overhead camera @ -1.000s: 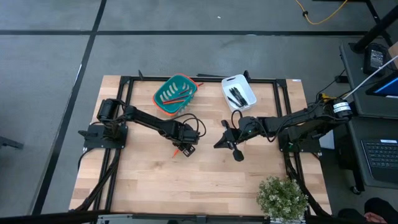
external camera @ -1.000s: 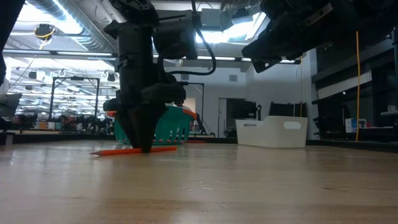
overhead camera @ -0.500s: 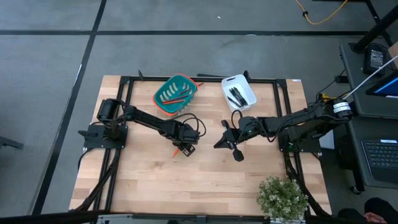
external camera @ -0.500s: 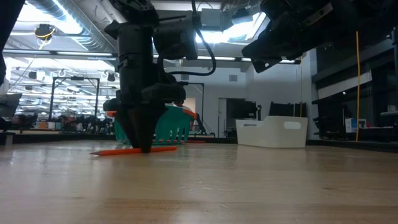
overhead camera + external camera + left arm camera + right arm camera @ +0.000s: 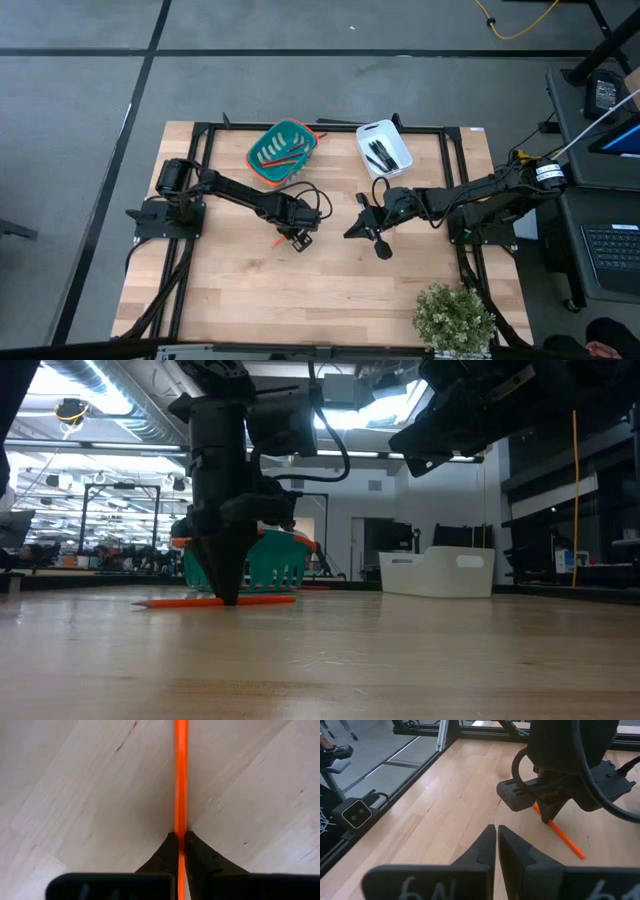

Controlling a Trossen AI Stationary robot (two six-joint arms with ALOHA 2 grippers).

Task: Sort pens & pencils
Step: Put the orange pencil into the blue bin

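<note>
Pinching orange pencil [image 5: 180, 780] near its middle, left pincer [image 5: 297, 238] stands closed on it; pencil lies flat on surface [image 5: 230, 300], mid-surface, near teal basket [image 5: 281, 152] holding other pencils. Right pincer [image 5: 368, 233] waits closed, empty, nearby.

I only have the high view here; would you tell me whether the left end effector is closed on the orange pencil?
Observer: Yes. The left wrist view shows the left end effector shut on the orange pencil, pinching it from both sides.
Operator: Thank you. Is it off the table?
Observer: No. In the low view it lies flat on the wooden table.
Operator: And the right end effector?
Observer: The right wrist view shows the right end effector shut, holding nothing.
</note>
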